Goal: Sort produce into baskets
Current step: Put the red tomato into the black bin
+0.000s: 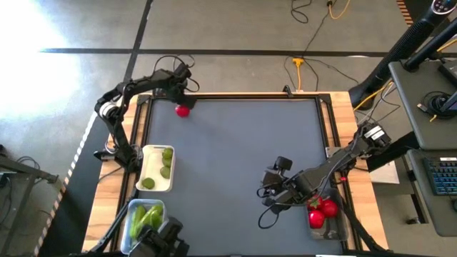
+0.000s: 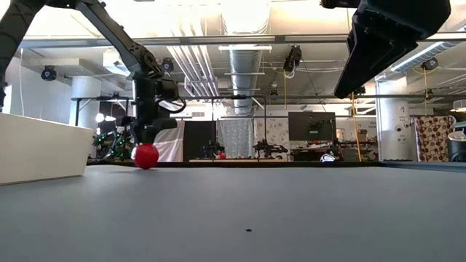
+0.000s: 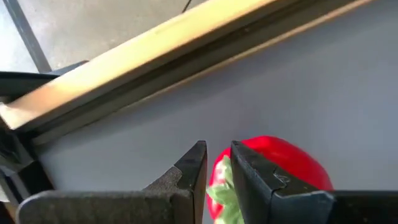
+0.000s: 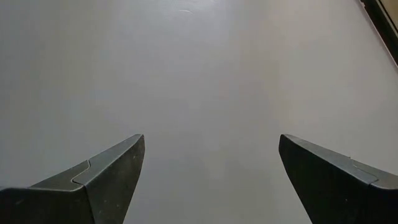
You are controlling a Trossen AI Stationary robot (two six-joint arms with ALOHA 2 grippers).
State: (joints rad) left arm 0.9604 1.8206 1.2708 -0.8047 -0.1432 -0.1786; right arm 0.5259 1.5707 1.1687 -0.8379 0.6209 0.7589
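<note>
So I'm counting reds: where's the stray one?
High view: the red piece sits at the table's far-left edge under the left claw, far from the tub of reds.

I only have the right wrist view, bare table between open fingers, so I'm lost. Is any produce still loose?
Observer: Yes, one red piece sits at the table's far edge, on the left arm's side.
Operator: Is the left gripper near it?
Observer: The left gripper hangs directly over it.
Operator: Where do reds go?
Observer: Other reds lie in a clear tub beside your right gripper.
</note>
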